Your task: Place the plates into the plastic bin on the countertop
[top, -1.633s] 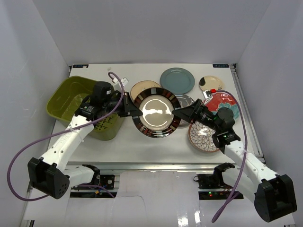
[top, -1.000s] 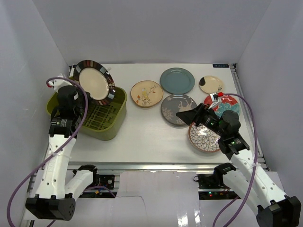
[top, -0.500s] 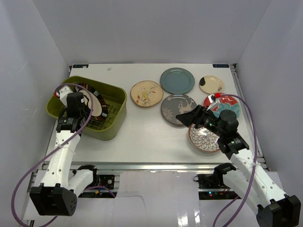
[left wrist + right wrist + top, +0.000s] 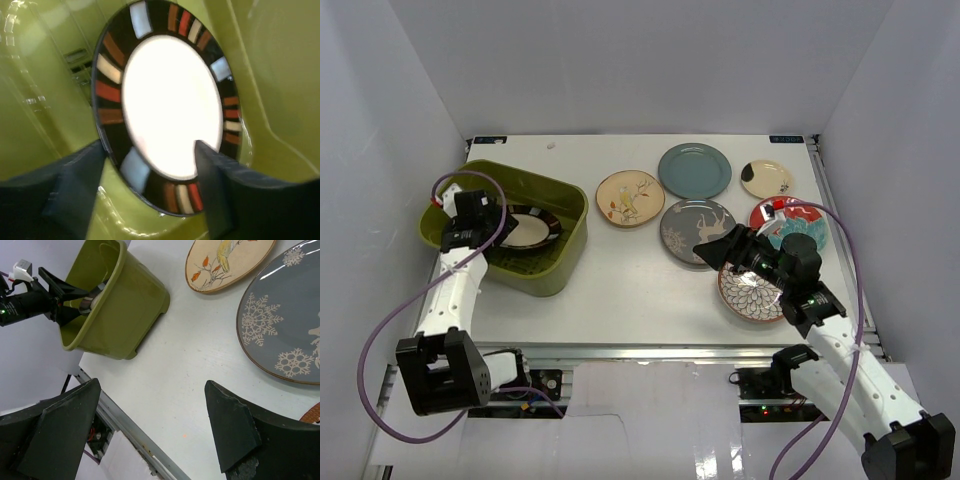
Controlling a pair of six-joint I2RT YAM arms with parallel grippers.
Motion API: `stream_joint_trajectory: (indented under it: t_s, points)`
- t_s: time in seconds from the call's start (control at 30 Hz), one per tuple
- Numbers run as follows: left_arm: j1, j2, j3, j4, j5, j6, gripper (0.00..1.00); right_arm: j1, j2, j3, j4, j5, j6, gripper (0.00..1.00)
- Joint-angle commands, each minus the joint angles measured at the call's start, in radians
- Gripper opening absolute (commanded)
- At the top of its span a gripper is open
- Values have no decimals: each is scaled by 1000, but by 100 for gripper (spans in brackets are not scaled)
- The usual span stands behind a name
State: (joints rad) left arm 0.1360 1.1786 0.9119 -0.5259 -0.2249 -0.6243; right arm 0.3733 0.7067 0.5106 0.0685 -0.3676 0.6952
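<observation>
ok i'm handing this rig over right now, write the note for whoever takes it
Left gripper: open, pointing into the olive-green bin, holding nothing; the black-rimmed plate lies beyond its fingers.
Right gripper: open, empty, above the countertop beside the grey snowflake plate.
Done: the black-rimmed plate is in the bin.
Left: six plates on the countertop: cream bird plate, grey-blue plate, cream plate with dark patch, the grey snowflake plate, red plate, petal-pattern plate.
</observation>
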Motion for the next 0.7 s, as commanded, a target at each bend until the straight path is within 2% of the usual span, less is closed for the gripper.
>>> stream_joint_trajectory:
  t_s: [0.0,0.03,0.07,0.23,0.47,0.53,0.6,0.67]
  points:
    - [7,13,22,63,9,12,85,-2,4,-9,7,27,-20,91]
    - [7,15,21,64,9,12,96,-2,7,-12,8,32,-16,91]
    - [5,16,24,69,7,20,98,-2,8,-15,11,42,-14,92]
    - [7,-2,47,73,12,21,98,-2,34,-40,10,107,-11,98]
    - [-12,-172,65,178,38,26,98,-1,79,-72,-18,232,0,100]
    - [-41,-186,74,175,1,52,98,-2,94,-64,-27,243,0,97]
    - [-53,-200,52,179,-77,61,98,-2,100,-57,-36,254,0,96]
    - [-64,-214,33,205,-97,70,98,-2,100,-44,-47,265,-5,98]
